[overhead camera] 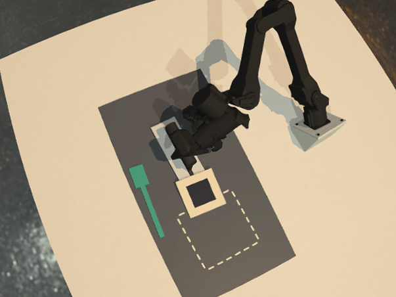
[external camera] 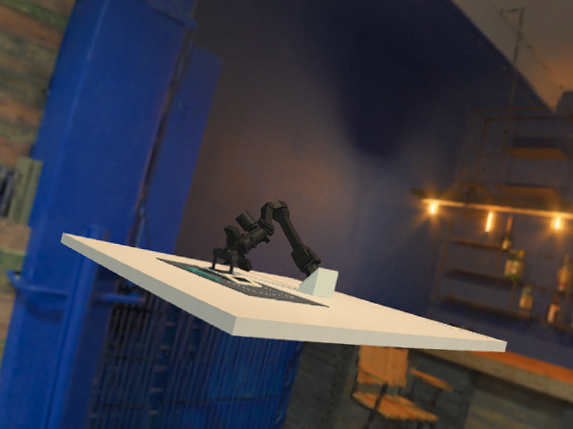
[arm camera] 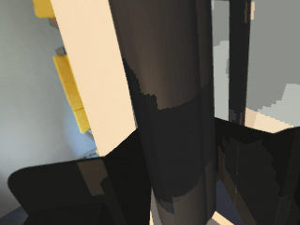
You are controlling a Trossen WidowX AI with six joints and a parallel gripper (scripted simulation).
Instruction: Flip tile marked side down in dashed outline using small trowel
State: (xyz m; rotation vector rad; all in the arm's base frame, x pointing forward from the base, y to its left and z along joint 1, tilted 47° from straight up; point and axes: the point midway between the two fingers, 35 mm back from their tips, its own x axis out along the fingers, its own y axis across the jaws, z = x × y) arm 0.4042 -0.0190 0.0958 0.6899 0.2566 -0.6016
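Note:
My gripper is shut on the dark handle of the trowel. The trowel's flat pale blade lies low over the mat, below the handle. The cream tile shows its dark square mark facing up. The blade's front edge meets the tile's near edge; whether it is under the tile is hidden. The tile covers part of the near side of the dashed outline, and most of the tile lies outside it. The gripper hides part of the blade.
A green flat tool with a long thin handle lies along the mat's left side in the top view. The arm's base block stands on the table beyond the mat's right side.

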